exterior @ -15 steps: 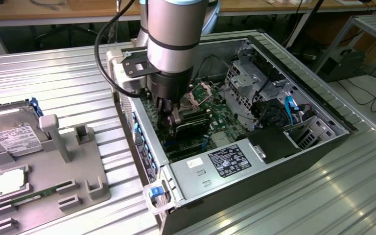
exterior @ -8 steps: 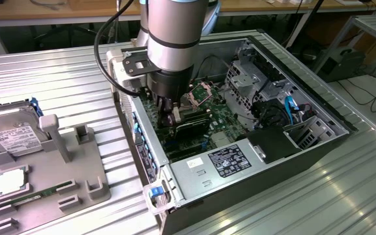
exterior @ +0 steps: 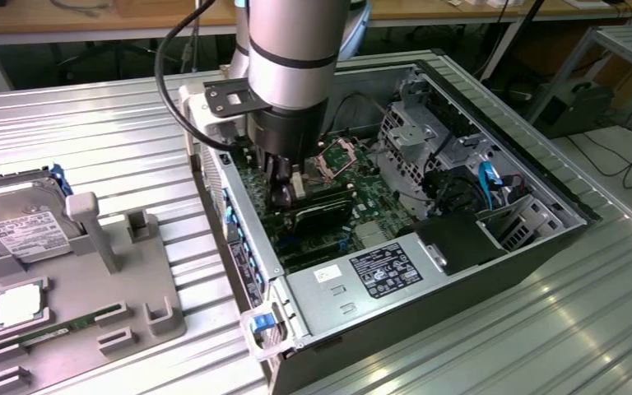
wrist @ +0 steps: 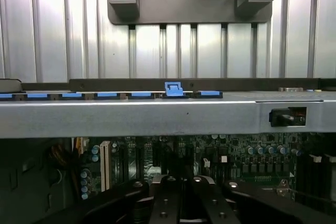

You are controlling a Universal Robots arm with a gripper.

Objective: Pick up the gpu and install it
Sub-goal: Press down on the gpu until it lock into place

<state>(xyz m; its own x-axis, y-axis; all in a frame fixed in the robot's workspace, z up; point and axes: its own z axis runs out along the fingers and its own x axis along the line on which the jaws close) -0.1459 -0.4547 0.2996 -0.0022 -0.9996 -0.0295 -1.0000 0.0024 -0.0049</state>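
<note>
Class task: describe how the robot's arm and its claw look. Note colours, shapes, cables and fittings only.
The arm is a thick silver-grey cylinder with a black ring band. A black cable loops beside it, and a black bracket with bolt holes sits on a pale block. The claw is black, with narrow dark fingers studded with small screws.

Open computer case (exterior: 437, 271) lying on the slatted table (exterior: 96, 132), gripper (exterior: 285, 191) lowered inside it over the motherboard (exterior: 371, 197), gpu (exterior: 322, 216) seated just beside the gripper, parts tray (exterior: 129, 288) at the exterior view's left, hard drive (exterior: 20, 226) on that tray
</note>
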